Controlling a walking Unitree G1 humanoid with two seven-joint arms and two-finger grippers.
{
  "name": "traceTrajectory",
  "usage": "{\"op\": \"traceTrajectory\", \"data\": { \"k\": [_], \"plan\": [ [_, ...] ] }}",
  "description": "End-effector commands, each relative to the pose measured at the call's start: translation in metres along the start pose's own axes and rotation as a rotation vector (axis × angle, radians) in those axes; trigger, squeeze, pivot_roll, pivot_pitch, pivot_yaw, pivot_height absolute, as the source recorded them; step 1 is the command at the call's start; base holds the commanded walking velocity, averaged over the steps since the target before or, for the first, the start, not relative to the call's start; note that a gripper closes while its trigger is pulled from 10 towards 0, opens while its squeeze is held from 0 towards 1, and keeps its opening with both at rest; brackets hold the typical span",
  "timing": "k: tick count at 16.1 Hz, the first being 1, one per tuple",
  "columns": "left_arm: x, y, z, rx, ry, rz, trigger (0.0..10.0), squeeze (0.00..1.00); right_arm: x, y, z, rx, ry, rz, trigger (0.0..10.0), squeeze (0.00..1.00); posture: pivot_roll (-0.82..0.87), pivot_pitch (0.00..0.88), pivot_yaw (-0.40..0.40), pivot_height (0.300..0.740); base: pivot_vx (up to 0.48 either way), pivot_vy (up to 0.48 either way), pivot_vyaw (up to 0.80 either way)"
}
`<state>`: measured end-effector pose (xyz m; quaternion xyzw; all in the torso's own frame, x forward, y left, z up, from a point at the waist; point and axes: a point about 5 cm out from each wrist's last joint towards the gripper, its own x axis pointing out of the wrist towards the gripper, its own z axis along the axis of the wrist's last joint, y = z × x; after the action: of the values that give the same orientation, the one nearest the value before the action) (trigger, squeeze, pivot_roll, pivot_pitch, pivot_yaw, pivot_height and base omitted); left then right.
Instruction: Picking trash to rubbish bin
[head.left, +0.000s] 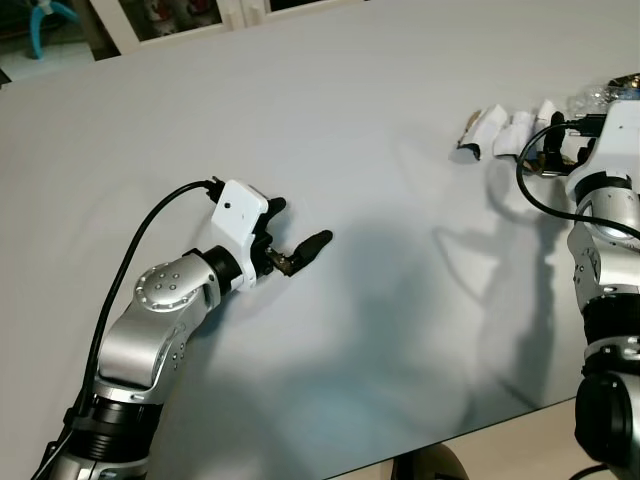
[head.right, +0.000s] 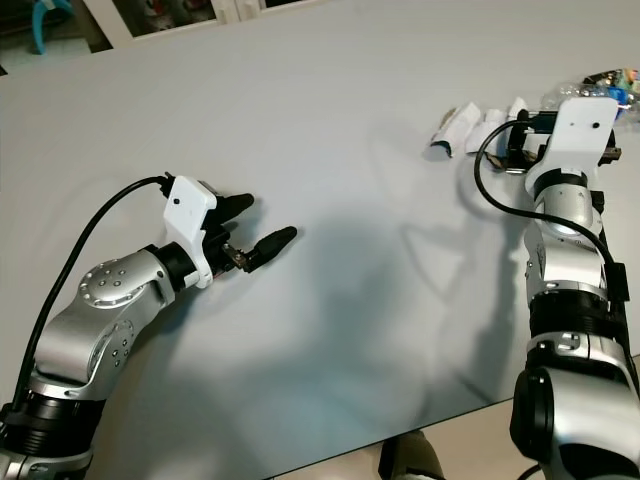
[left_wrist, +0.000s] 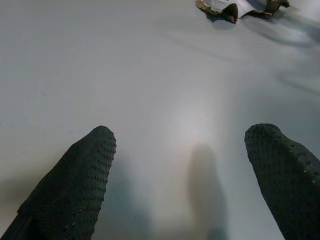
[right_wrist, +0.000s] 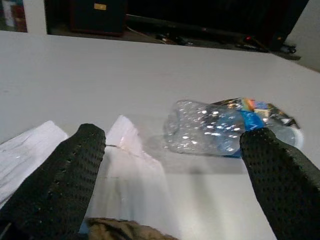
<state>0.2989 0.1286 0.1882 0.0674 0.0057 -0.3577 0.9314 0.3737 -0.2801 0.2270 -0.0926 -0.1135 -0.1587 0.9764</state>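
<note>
Crushed bottle (right_wrist: 210, 127) beside crumpled white paper (right_wrist: 125, 170), right hand (right_wrist: 172, 175) open above

Pale grey table (head.left: 330, 130), white crumpled paper (head.left: 482, 131), clear bottle (right_wrist: 210, 127) with blue label, black dotted fingers (left_wrist: 75, 185)

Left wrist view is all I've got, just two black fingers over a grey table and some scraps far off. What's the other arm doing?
Observer: The right hand is open, held over the white paper scraps at the table's far right.
Operator: Anything else in that pile?
Observer: Yes, a crushed clear plastic bottle with a blue label lies just beyond the paper.
Operator: And my hand, is it near any of it?
Observer: No. The left hand is open over bare table, well to the left of the pile.
</note>
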Motion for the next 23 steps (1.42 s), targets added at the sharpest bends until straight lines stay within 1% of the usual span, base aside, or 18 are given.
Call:
{"op": "traceTrajectory", "data": {
  "k": [1,2,3,5,6,7,9,10,12,14,15,16,23],
  "plan": [
    [-0.002,-0.002,0.001,0.002,0.002,-0.016,10.0,0.00,0.001,-0.005,-0.005,0.027,0.020,0.003,10.0,0.00,0.48,0.322,0.092,0.740,0.000,0.000,0.00],
    [-0.003,-0.002,0.001,0.001,0.009,-0.017,10.0,0.00,0.002,-0.005,-0.010,0.035,0.048,0.015,10.0,0.00,0.48,0.323,0.094,0.740,0.000,0.000,0.00],
    [-0.004,-0.003,0.001,-0.002,0.021,-0.025,10.0,0.00,0.003,-0.005,-0.017,0.071,0.089,0.036,10.0,0.00,0.48,0.327,0.099,0.740,0.000,0.000,0.00],
    [-0.005,-0.004,0.000,-0.002,0.030,-0.034,10.0,0.00,0.002,-0.004,-0.023,0.096,0.119,0.043,10.0,0.00,0.48,0.327,0.099,0.740,0.000,0.000,0.00],
    [-0.006,-0.005,-0.001,-0.002,0.036,-0.038,10.0,0.00,0.001,-0.005,-0.029,0.118,0.155,0.041,10.0,0.00,0.49,0.332,0.104,0.740,0.000,0.000,0.00],
    [-0.008,-0.006,-0.003,-0.003,0.047,-0.042,10.0,0.00,-0.003,-0.005,-0.043,0.200,0.228,0.044,10.0,0.00,0.49,0.332,0.104,0.740,0.000,0.000,0.00],
    [-0.009,-0.006,-0.004,-0.003,0.054,-0.043,10.0,0.00,-0.007,-0.004,-0.052,0.252,0.270,0.050,10.0,0.00,0.49,0.331,0.108,0.740,0.000,0.000,0.00],
    [-0.009,-0.006,-0.005,-0.003,0.061,-0.043,10.0,0.00,-0.012,-0.001,-0.062,0.286,0.319,0.070,10.0,0.00,0.50,0.331,0.107,0.740,0.000,0.000,0.00],
    [-0.010,-0.006,-0.006,-0.004,0.070,-0.042,10.0,0.00,-0.019,0.006,-0.071,0.289,0.355,0.106,10.0,0.00,0.50,0.331,0.105,0.740,0.000,0.000,0.00],
    [-0.010,-0.006,-0.007,-0.005,0.072,-0.040,10.0,0.00,-0.020,0.007,-0.074,0.292,0.363,0.111,10.0,0.00,0.50,0.331,0.105,0.740,0.000,0.000,0.00],
    [-0.012,-0.007,-0.008,-0.009,0.076,-0.042,10.0,0.00,-0.023,0.009,-0.078,0.300,0.376,0.121,0.3,0.00,0.50,0.331,0.105,0.740,0.000,0.000,0.00],
    [-0.012,-0.008,-0.008,-0.010,0.078,-0.042,10.0,0.00,-0.024,0.009,-0.079,0.301,0.379,0.121,0.0,0.00,0.51,0.330,0.103,0.740,0.000,0.000,0.00],
    [-0.012,-0.009,-0.009,-0.017,0.084,-0.043,10.0,0.00,-0.027,0.006,-0.083,0.298,0.390,0.120,0.0,0.00,0.51,0.330,0.104,0.740,0.000,0.000,0.00]
  ]
}}
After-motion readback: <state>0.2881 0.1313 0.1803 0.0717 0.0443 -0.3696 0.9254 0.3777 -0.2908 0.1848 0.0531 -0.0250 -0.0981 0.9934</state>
